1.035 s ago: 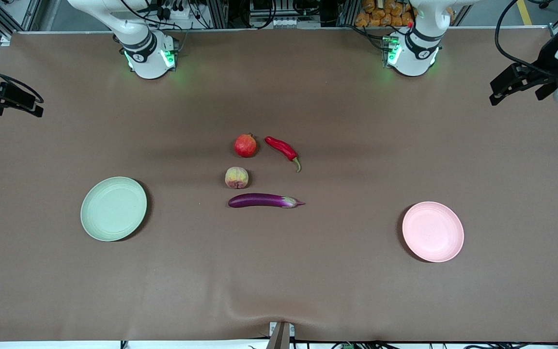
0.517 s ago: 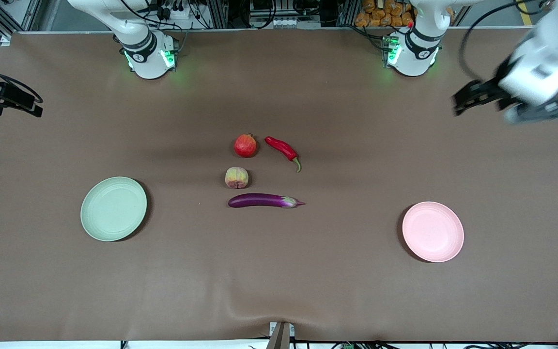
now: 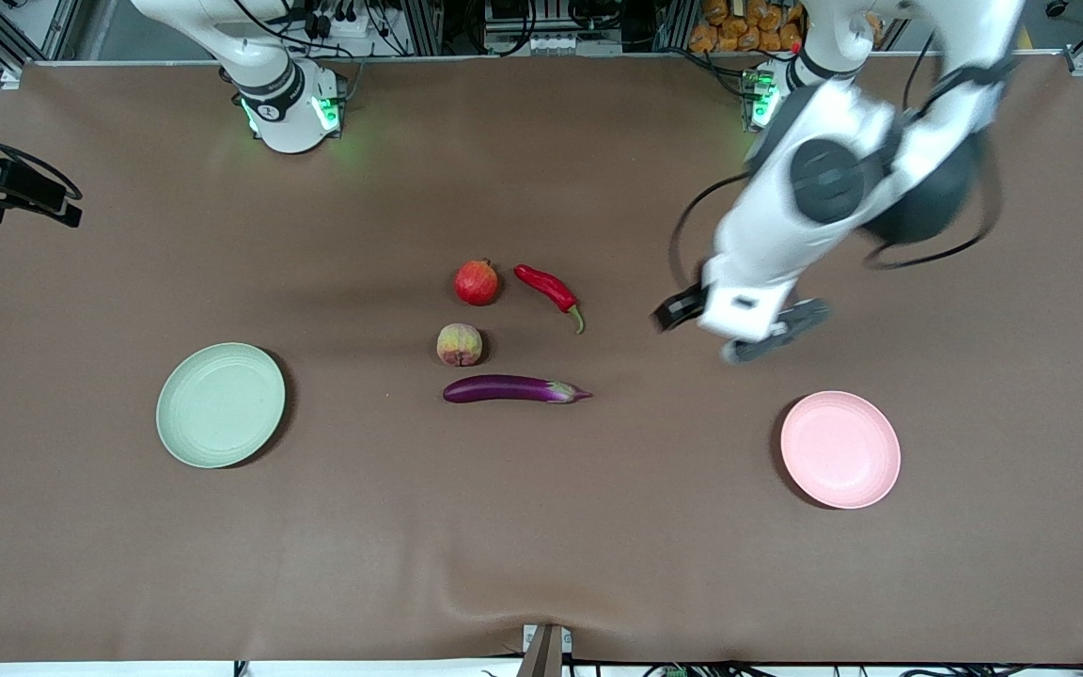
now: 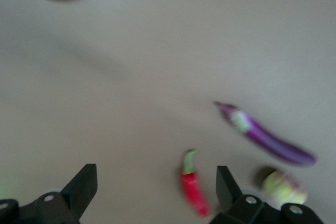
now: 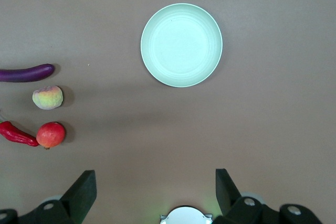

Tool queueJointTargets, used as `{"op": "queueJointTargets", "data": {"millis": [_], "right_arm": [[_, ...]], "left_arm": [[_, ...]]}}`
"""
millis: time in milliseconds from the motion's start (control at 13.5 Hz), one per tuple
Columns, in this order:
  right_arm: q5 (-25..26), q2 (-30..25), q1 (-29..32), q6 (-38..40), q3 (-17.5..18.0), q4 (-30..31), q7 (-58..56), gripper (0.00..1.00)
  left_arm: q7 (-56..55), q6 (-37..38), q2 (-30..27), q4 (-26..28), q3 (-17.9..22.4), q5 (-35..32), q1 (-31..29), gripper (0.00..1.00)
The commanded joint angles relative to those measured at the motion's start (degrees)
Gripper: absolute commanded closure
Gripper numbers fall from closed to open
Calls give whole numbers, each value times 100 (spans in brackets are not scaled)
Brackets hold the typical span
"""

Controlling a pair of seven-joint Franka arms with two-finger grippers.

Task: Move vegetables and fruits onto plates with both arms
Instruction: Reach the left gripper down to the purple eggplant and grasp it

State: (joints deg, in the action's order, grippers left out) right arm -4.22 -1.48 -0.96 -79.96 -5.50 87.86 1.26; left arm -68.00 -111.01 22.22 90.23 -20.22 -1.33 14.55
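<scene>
Green plate (image 5: 181, 44) only in front and right wrist views.

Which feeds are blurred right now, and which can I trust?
Front view: left arm and left gripper smeared, table items crisp. Left wrist view: blurred throughout, chili and eggplant soft-edged. Right wrist view: sharp, green plate evenly lit, no glare.

The left arm is reaching out from its base over the surface, elbow bent and wrist angled down, its left gripper (image 3: 734, 331) hanging in the air with fingers (image 4: 84, 184) spread wide and holding nothing. The right arm is waiting, its right gripper (image 5: 152, 192) raised high over the surface, fingers (image 5: 83, 188) likewise parted and empty.
</scene>
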Motion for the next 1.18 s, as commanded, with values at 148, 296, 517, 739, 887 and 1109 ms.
{"op": "queueJointTargets", "data": {"millis": [148,296,517,739,887,1109], "right_arm": [[9,-2,43,77,41,-76,67,0],[9,-10,43,77,32,-76,67,0],[9,-2,43,77,41,-76,67,0],[9,-2,43,77,32,-76,67,0],[9,-2,43,86,32,-76,67,0],[9,-2,43,77,41,-76,58,0]], "left_arm": [[-2582,-324,1888,-1769,140,-1166,925,0],[-3042,-805,2146,-1799,430,-1176,1224,10],[-3824,-1377,2497,-1798,493,-1176,1375,22],[-4264,-1765,2743,-1807,501,-1176,1541,27],[-4458,-1941,2884,-1798,510,-1185,1699,30],[-4582,-2099,3069,-1798,545,-1185,1779,32]]}}
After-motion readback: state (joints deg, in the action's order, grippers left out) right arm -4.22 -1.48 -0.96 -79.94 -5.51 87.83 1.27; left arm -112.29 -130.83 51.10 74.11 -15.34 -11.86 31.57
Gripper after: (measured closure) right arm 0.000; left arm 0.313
